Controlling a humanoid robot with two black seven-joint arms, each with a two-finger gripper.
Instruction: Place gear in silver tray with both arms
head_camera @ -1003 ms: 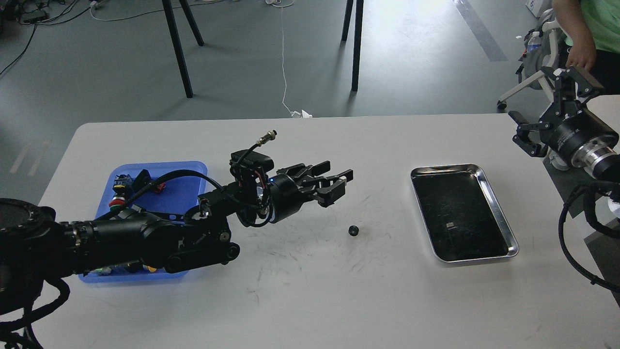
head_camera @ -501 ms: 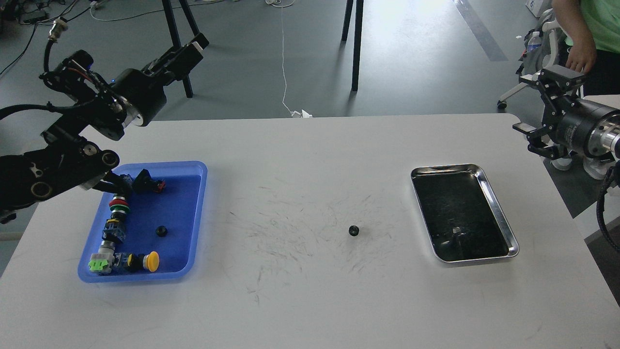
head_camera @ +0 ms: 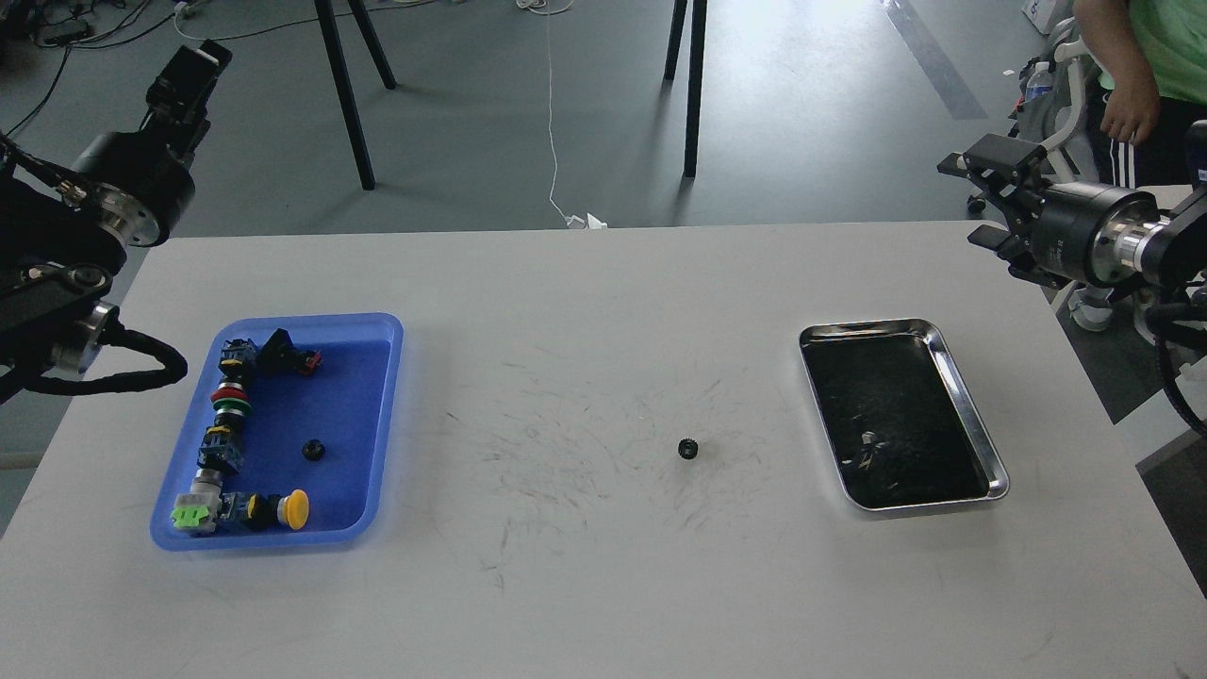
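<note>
Flanking gear [head_camera: 688, 449]: blue tray [head_camera: 385, 415], silver tray [head_camera: 962, 396].

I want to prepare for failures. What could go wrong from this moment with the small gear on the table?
1. The gear is tiny and lies flat on the table, so a grasp may slip.
2. The right gripper is far from it, beyond the silver tray; reaching over could bump the rim.

bright, even daylight fills the room, strongest as a washed-out glare patch on the grey floor [head_camera: 801, 57] at the far side. the white table [head_camera: 585, 585] shows almost no shadows. the silver tray [head_camera: 973, 415] rim gleams, its bottom mirror-dark. everything looks sharp, without blur.
</note>
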